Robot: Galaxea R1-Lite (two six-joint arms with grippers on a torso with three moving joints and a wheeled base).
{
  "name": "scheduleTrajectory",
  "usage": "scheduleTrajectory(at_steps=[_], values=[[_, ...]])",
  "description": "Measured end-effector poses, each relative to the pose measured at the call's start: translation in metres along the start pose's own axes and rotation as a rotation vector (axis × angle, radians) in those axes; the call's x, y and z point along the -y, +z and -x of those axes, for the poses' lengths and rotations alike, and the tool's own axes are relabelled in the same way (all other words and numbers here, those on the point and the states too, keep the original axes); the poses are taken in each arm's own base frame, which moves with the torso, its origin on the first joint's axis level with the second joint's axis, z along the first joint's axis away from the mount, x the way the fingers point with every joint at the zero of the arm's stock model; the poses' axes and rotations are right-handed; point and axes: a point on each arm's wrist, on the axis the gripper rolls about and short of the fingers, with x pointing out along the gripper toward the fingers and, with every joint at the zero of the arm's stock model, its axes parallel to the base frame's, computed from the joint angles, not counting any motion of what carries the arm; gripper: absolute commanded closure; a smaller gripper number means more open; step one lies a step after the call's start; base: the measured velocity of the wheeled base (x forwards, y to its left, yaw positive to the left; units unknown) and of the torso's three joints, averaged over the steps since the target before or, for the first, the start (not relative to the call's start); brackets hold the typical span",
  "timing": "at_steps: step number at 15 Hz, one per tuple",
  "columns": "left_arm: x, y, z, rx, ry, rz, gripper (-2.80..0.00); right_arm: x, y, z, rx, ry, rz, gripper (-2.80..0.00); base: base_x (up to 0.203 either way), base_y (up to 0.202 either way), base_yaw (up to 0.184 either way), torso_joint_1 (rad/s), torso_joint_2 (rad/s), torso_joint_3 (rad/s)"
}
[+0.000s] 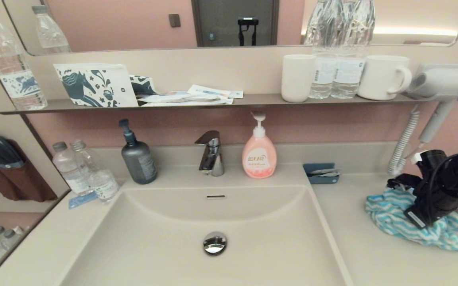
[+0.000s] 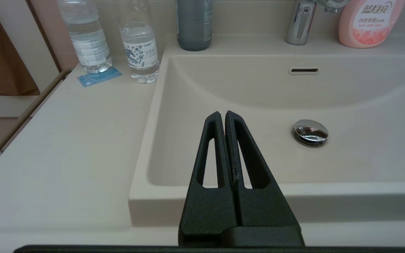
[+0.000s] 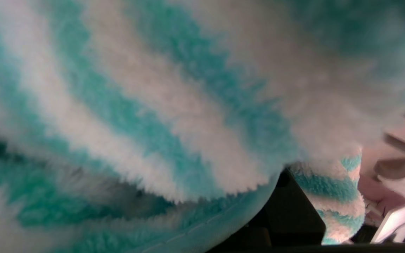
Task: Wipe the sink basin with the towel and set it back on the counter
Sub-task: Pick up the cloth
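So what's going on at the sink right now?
The right gripper is down on the towel, which lies bunched on the counter to the right of the sink basin. Its wrist camera shows almost nothing but towel, so the grip can't be confirmed. The left gripper hangs idle over the basin's near edge, fingers shut and empty. The basin has nothing in it.
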Motion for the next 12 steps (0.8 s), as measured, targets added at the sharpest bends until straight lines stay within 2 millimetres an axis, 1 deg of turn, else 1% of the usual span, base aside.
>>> scheduleTrajectory(at_steps=[2, 3, 5, 9, 10, 12], values=[[0.0, 0.0, 0.0, 0.0, 0.0, 0.001, 0.0, -0.012, 0.001, 0.018, -0.022, 0.043, 0.043, 0.0, 0.0, 0.0, 0.0, 0.0, 0.0, 0.0], [0.0, 0.0, 0.0, 0.0, 0.0, 0.0, 0.0, -0.017, -0.001, 0.031, -0.029, 0.061, 0.062, 0.0, 0.0, 0.0, 0.0, 0.0, 0.0, 0.0], [0.0, 0.0, 0.0, 0.0, 0.0, 0.0, 0.0, -0.023, -0.006, 0.063, -0.014, 0.084, 0.092, 0.0, 0.0, 0.0, 0.0, 0.0, 0.0, 0.0], [0.0, 0.0, 0.0, 0.0, 0.0, 0.001, 0.0, -0.033, -0.019, 0.143, 0.117, 0.062, 0.145, 0.0, 0.0, 0.0, 0.0, 0.0, 0.0, 0.0], [0.0, 0.0, 0.0, 0.0, 0.0, 0.0, 0.0, -0.036, -0.021, 0.167, 0.171, 0.053, 0.163, 0.0, 0.0, 0.0, 0.0, 0.0, 0.0, 0.0], [0.0, 0.0, 0.0, 0.0, 0.0, 0.001, 0.0, -0.048, -0.025, 0.207, 0.265, 0.056, 0.194, 0.0, 0.0, 0.0, 0.0, 0.0, 0.0, 0.0]])
